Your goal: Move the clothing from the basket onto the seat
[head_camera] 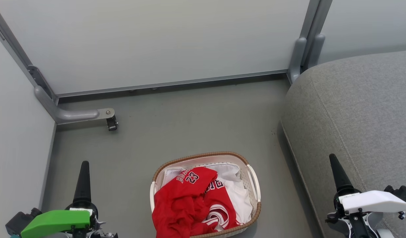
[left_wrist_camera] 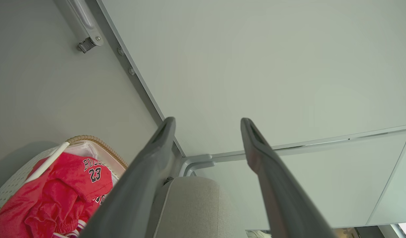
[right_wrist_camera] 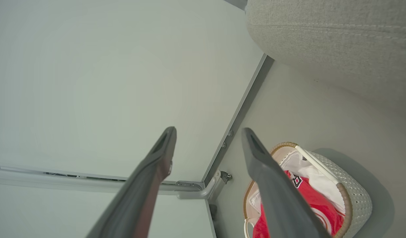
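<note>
Red clothing point(head_camera: 193, 201), white-trimmed, numbered 23, lying crumpled in the basket point(head_camera: 203, 155), grey seat point(head_camera: 361, 109) standing near, left pincer point(left_wrist_camera: 208, 121) and right pincer point(right_wrist_camera: 208, 130) both gaping apart, empty.

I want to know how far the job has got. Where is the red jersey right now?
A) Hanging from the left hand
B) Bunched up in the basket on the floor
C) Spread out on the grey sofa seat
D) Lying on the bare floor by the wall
B: the red jersey lies bunched inside the basket, which stands on the floor beside the sofa seat.
</note>
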Robot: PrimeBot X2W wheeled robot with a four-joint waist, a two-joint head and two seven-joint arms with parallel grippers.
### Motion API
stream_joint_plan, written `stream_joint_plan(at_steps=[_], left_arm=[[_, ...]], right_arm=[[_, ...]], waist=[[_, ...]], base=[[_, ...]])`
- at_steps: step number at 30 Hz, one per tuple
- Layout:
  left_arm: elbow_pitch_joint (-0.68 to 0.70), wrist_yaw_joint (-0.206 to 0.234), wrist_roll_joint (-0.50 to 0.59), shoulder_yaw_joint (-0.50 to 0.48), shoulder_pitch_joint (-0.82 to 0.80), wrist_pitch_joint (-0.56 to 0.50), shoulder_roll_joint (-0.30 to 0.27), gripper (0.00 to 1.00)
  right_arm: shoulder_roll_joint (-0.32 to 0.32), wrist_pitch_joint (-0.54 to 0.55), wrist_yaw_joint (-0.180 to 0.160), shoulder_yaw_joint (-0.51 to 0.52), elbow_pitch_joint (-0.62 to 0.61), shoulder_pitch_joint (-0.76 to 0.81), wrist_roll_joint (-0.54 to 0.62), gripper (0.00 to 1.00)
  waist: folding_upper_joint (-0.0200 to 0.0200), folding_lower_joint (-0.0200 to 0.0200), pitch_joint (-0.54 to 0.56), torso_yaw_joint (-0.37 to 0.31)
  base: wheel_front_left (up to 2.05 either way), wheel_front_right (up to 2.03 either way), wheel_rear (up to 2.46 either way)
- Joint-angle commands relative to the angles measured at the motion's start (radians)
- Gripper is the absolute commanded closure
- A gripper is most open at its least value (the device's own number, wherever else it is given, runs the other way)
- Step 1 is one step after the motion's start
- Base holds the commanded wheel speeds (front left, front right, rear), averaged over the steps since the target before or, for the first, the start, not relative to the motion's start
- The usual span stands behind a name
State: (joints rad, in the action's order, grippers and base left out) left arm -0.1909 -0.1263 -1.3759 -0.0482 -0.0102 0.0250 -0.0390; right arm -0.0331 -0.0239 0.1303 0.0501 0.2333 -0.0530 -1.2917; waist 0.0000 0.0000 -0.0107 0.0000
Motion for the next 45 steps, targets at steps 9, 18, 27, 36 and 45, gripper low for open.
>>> stream_joint_plan(at_steps=[9, 18, 27, 36, 45], left_arm=[[0.065, 0.008, 0.2, 0.015, 0.008, 0.04, -0.007, 0.0], [0.09, 0.023, 0.365, 0.037, 0.022, 0.069, -0.009, 0.0], [0.074, 0.05, 0.535, 0.062, 0.041, 0.096, -0.009, 0.0], [0.057, 0.061, 0.676, 0.084, 0.059, 0.122, -0.01, 0.0], [0.048, 0.07, 0.76, 0.1, 0.07, 0.143, -0.011, 0.0]], right_arm=[[-0.01, -0.041, 0.0, -0.012, -0.061, -0.003, 0.193, 0.0], [-0.012, -0.071, 0.0, -0.04, -0.095, 0.002, 0.389, 0.0], [-0.013, -0.097, 0.0, -0.057, -0.096, 0.009, 0.523, 0.0], [-0.014, -0.122, 0.0, -0.068, -0.084, 0.01, 0.643, 0.0], [-0.015, -0.145, 0.0, -0.08, -0.076, 0.012, 0.74, 0.0]], waist=[[0.0, 0.0, -0.005, 0.0], [0.0, 0.0, -0.009, 0.001], [0.0, 0.0, -0.01, 0.002], [0.0, 0.0, -0.011, 0.004], [0.0, 0.0, -0.012, 0.007]], base=[[0.0, 0.0, 0.0], [0.0, 0.0, 0.0], [0.0, 0.0, 0.0], [0.0, 0.0, 0.0], [0.0, 0.0, 0.0]])
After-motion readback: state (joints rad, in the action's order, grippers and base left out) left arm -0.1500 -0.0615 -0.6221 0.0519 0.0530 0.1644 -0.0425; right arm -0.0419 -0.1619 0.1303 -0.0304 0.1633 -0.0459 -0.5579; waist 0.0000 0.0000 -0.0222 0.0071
